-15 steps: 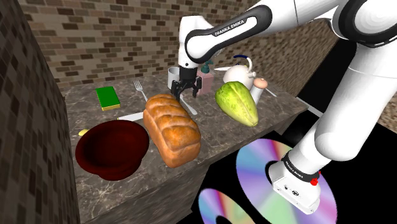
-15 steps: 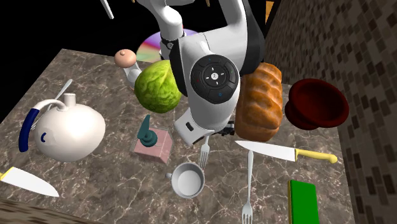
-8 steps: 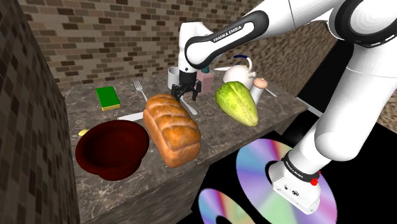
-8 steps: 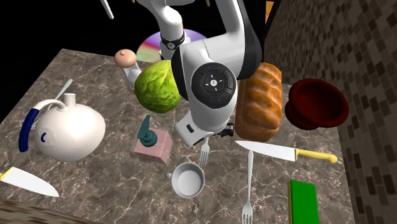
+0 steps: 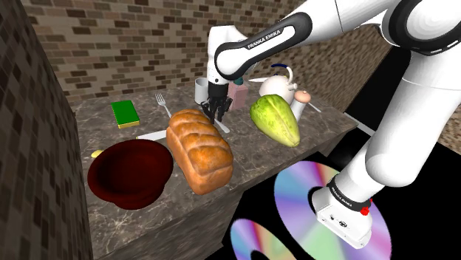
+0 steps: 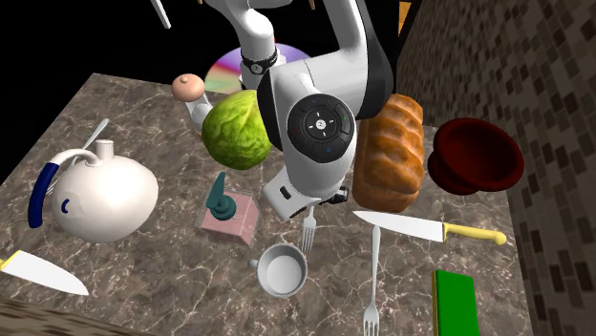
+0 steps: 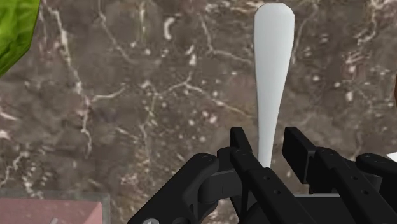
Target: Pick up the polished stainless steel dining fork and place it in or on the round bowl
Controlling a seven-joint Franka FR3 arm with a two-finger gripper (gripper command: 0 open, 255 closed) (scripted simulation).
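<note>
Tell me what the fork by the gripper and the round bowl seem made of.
Fork: plain flat white, no gleam, so metal is only a guess. Bowl: dark red, smooth and uniform; glazed ceramic or plastic, unclear.

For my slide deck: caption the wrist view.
Tool astride the white fork on a brown marbled countertop, not yet clasping it.

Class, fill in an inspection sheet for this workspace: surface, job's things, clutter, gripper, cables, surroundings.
Surface: marble counter, crowded.
Job's things: fork flat beside the loaf; dark red bowl empty, on the loaf's other side.
Clutter: loaf, cabbage, teapot, cup, pink bottle, second fork, knife, second knife, green and yellow sponge.
Gripper: low over the fork's handle.
Cables: nothing seen.
Surroundings: brick walls, shiny discs on the floor, black area.
</note>
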